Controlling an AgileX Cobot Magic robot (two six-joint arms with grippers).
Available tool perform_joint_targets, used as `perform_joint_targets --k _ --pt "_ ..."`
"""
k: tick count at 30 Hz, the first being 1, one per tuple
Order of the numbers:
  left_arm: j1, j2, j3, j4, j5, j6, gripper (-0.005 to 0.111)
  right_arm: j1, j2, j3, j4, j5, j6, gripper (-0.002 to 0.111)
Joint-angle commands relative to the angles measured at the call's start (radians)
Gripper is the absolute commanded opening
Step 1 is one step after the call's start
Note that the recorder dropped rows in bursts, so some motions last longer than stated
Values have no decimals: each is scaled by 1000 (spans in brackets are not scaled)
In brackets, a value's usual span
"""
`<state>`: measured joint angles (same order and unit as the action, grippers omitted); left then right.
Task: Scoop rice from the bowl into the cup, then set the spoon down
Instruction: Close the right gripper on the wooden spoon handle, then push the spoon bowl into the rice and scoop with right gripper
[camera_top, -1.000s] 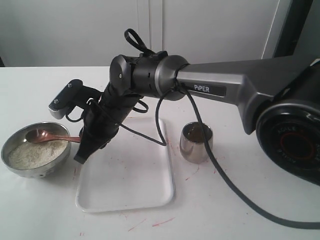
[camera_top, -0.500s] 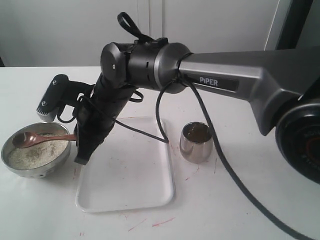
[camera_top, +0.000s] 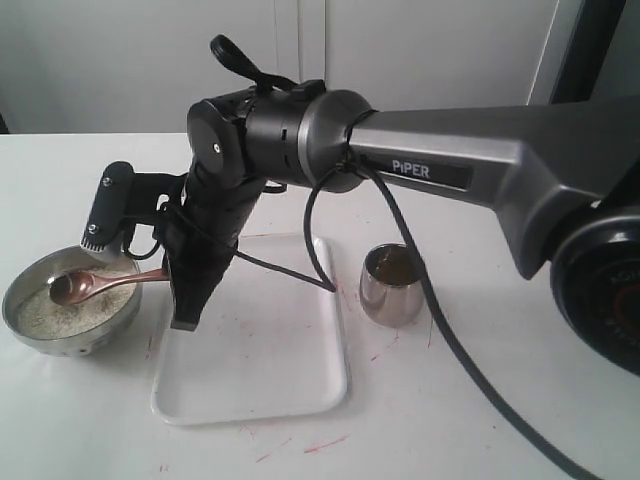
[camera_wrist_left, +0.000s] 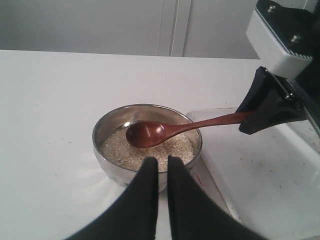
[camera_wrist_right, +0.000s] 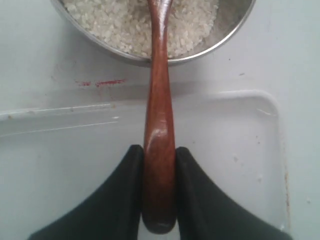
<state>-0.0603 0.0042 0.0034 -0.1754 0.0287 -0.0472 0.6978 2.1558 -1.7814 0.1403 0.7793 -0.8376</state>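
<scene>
Robotics lab bench, this, no kitchen. A heavy grey arm (camera_top: 470, 165) stamped PiPER (camera_top: 418, 170) reaches in over the white tray (camera_top: 250, 390). Its black cable (camera_top: 470, 385) trails loose across the bare white table (camera_top: 520, 440) to the right of the tray. Behind the tray there are only plain pale wall panels (camera_top: 420, 60). Red scratchy marks (camera_top: 325, 442) dot the tabletop just in front of the tray. Just 3 household props: the bowl (camera_top: 60, 345) of rice (camera_top: 50, 315) left of the tray, the spoon (camera_top: 110, 280), and the cup (camera_top: 390, 295) to the right.
</scene>
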Motion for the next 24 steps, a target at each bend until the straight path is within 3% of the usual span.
perform_joint_targets --k 1,24 --pt "-2 -4 -3 -9 -5 -2 14 0 -31 -3 -44 1 10 1" --pt "-2 -4 -3 -9 -5 -2 14 110 -69 -3 -477 -1 83 1"
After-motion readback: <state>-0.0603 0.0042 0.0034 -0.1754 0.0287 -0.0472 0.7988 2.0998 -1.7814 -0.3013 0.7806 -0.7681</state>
